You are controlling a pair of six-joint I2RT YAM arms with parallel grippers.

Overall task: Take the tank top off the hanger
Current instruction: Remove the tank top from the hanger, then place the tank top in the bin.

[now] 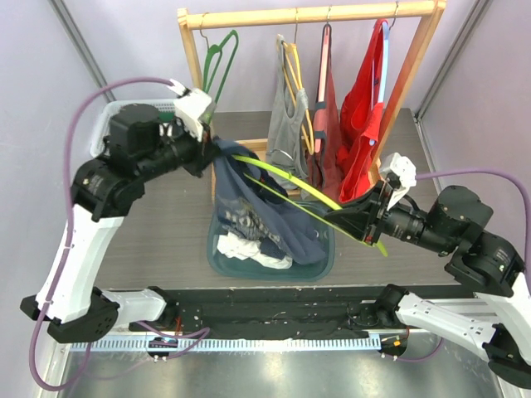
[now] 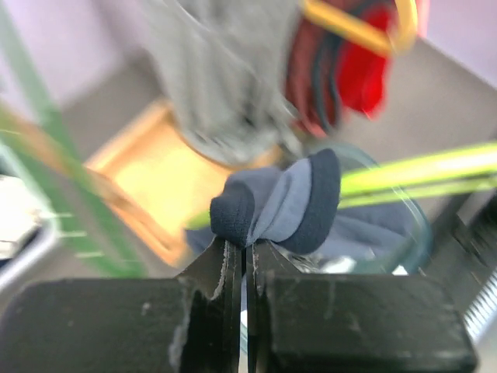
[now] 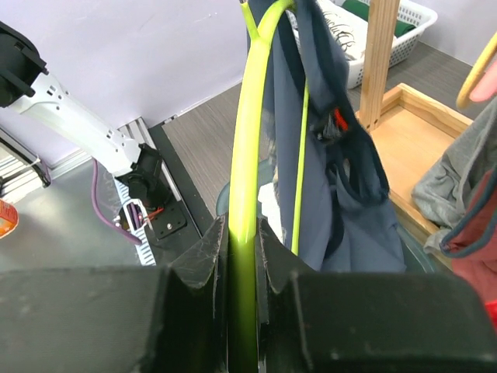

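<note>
Setting: grey wood-grain worktop [image 1: 166, 236], pale lilac walls behind. A wooden rack [image 1: 307, 14] stands at upper centre of the overhead view.

On the rack, left to right: an empty green hanger [image 1: 222, 58], a grey top [image 1: 286, 128], a dark red garment [image 1: 330, 124] and a bright red garment [image 1: 362, 99].

Item 1, tank top [image 1: 249, 195]: navy, at centre frame. It is draped on the lime hanger [image 1: 282, 177] and hangs down into the teal basket [image 1: 323, 265], which also holds white and patterned clothes.

Item 2, left arm: rises from its base at lower left and bends at the elbow by the left edge. The forearm reaches right toward the rack's left post. The left claw [image 1: 207, 148] is clamped tight on a bunched fold of the tank top's edge. The wrist view shows the fingers pressed together with the fabric pinched above them.

Item 3, right arm: base at lower right, forearm stretched leftward and low. The right claw [image 1: 358, 222] is closed around the lime hanger's end and holds it slanted up toward the left.

Item 4, white basket [image 1: 101, 124]: upper left, partly hidden behind the left arm.
</note>
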